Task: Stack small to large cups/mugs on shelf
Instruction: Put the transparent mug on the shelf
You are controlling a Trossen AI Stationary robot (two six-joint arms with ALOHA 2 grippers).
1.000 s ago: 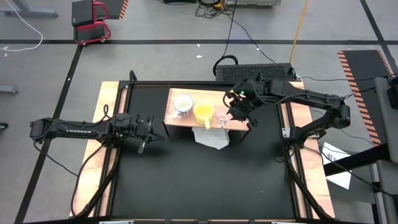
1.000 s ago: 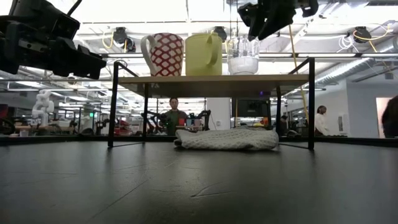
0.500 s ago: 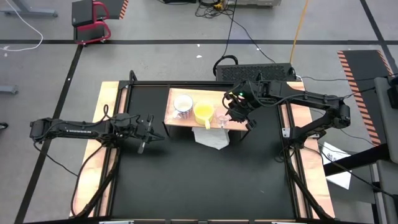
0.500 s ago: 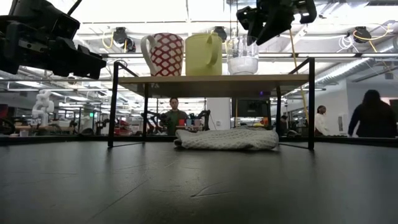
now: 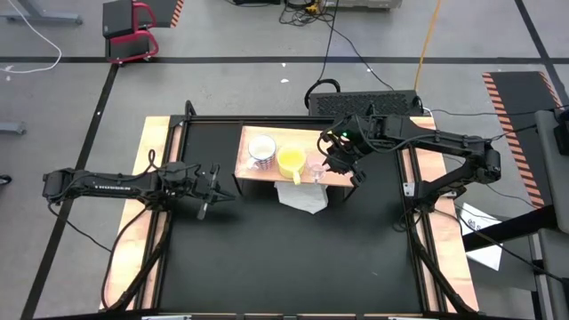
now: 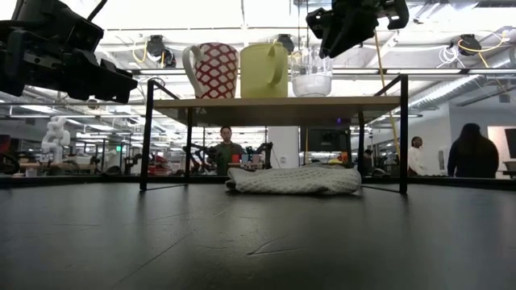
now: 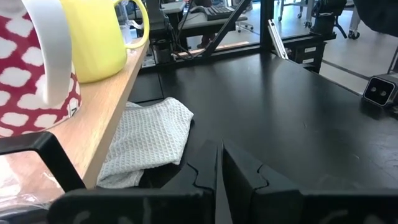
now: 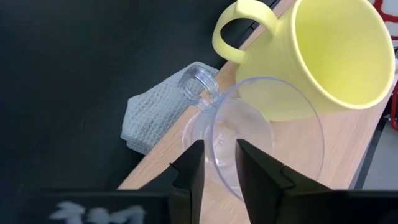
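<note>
Right gripper on the glass cup, at the shelf's right end.
Glass cup [image 8: 249,134] stands on shelf [image 5: 244,169] beside yellow mug [image 5: 291,160] and white mug [image 5: 261,148]; right gripper [image 8: 217,163] straddles its rim, fingers slightly apart. Left gripper [image 5: 213,181], fingers together, hovers left of the shelf.

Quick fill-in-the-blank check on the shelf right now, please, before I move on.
1. Between the white mug and the glass cup on the shelf stands the ____ mug.
2. The cloth lies ____ the shelf.
3. The right gripper has one finger inside the ____ cup.

Missing words: yellow; under; glass
</note>
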